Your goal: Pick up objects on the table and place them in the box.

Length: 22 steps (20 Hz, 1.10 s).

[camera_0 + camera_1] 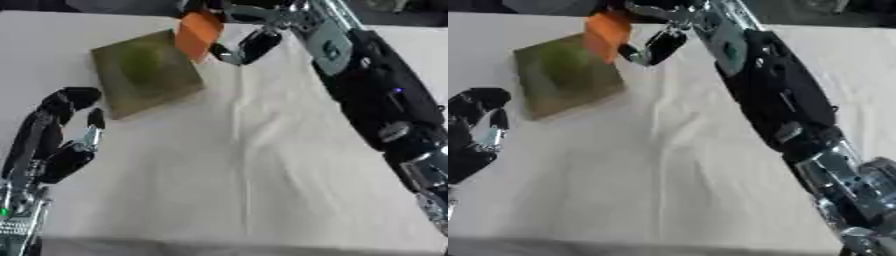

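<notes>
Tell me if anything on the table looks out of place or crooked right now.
The box sits askew, its edges turned at an angle to the table edge. The white cloth is wrinkled down the middle. Otherwise nothing is spilled; the right hand holds an orange object at the box's far corner.

The right hand (236, 30) is partly cut off by the top edge above the box (147, 72); its upper fingers are not visible. The orange object (199, 31) is blurred, but its form can be identified as a cube. Inside the box, a greenish round shape (140, 62) appears, possibly a fruit. The left hand (470, 135), left of the box, is cropped by the left edge in the right eye view.
</notes>
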Each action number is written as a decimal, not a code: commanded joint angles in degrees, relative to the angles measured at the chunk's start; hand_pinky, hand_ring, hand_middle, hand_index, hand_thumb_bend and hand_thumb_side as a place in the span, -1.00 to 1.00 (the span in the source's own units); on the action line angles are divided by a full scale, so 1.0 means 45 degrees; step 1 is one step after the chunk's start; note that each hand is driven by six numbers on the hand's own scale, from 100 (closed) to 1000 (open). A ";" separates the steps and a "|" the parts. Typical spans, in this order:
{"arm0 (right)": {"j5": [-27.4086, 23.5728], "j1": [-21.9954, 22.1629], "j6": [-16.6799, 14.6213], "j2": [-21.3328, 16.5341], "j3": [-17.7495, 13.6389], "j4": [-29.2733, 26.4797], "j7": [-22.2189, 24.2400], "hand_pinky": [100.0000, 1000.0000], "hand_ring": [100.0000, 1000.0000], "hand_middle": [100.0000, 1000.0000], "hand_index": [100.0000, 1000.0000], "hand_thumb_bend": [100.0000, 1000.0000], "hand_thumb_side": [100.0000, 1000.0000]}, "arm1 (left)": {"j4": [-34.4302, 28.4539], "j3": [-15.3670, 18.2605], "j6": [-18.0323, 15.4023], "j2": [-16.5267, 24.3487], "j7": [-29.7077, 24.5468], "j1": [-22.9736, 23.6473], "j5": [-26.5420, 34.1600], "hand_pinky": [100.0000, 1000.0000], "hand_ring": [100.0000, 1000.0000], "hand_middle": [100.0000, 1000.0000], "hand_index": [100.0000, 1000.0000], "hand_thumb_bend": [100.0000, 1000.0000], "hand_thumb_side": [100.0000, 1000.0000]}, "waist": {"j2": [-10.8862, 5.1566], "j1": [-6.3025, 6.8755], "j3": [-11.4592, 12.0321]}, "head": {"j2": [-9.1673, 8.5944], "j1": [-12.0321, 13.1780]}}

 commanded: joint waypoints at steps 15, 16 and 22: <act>0.6261 -0.0049 0.1599 0.2590 -0.1840 0.2454 -0.2749 0.79 0.84 0.83 0.85 -1.00 -0.69 | -0.0234 -0.0308 -0.0059 -0.0063 -0.0377 -0.0418 0.0273 0.53 0.47 0.30 0.50 -0.96 -0.51 | -0.0040 0.0129 0.0758 | 0.0062 -0.0799; 0.6435 0.0003 0.1803 0.2615 -0.1900 0.2502 -0.2882 0.79 0.84 0.83 0.88 -1.00 -0.69 | -0.0233 -0.0305 -0.0055 -0.0062 -0.0377 -0.0416 0.0271 0.53 0.47 0.30 0.50 -0.96 -0.51 | -0.0036 0.0123 0.0766 | 0.0062 -0.0796; 0.7319 0.0199 0.3346 0.2672 -0.2138 0.2543 -0.4236 0.73 0.78 0.79 0.95 -1.00 -0.70 | -0.0237 -0.0297 -0.0037 -0.0062 -0.0367 -0.0445 0.0264 0.52 0.46 0.30 0.50 -0.97 -0.50 | -0.0012 0.0115 0.0816 | 0.0062 -0.0820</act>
